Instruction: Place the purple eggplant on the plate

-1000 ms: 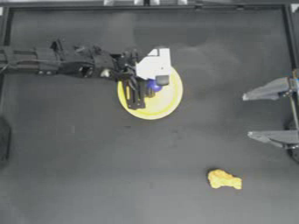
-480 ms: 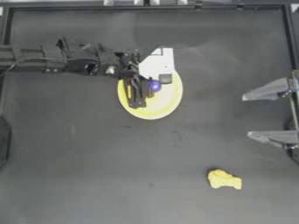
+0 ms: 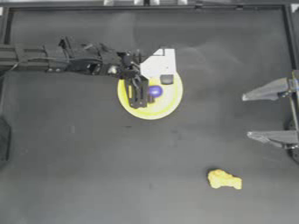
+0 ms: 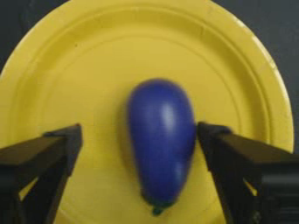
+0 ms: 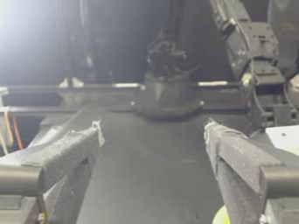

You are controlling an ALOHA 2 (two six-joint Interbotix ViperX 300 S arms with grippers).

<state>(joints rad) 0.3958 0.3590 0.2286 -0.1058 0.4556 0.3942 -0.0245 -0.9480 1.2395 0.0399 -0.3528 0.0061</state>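
Left gripper (image 3: 140, 92) is over the plate (image 3: 169, 103), jaws now spread apart. A second ago they sat tight around the purple eggplant (image 3: 154, 91); now the wrist view shows the purple eggplant (image 4: 161, 144) lying on the yellow surface of the plate (image 4: 88, 57). One jaw stands clear of it with a visible gap; the other sits right at its side, contact or not I cannot tell. So: release done, object dropped on target.

From above, the eggplant sits inside the rim, a bit right of the fingers (image 3: 135, 94), roughly mid-plate. Left arm has also shifted slightly compared with the earlier frames, gripper pointing toward the near side across the plate's left half.

Judgement: task goal looks met. The piece rests on the plate, no longer gripped. Remaining move is just to lift and back the arm out without nudging it; it's rounded and may roll if clipped by a jaw.

Right gripper (image 3: 274, 113) parked at the right edge, jaws wide apart, idle. Orange-yellow nugget (image 3: 224, 179) lies well apart, near-right on the table (image 3: 70, 175), untouched.
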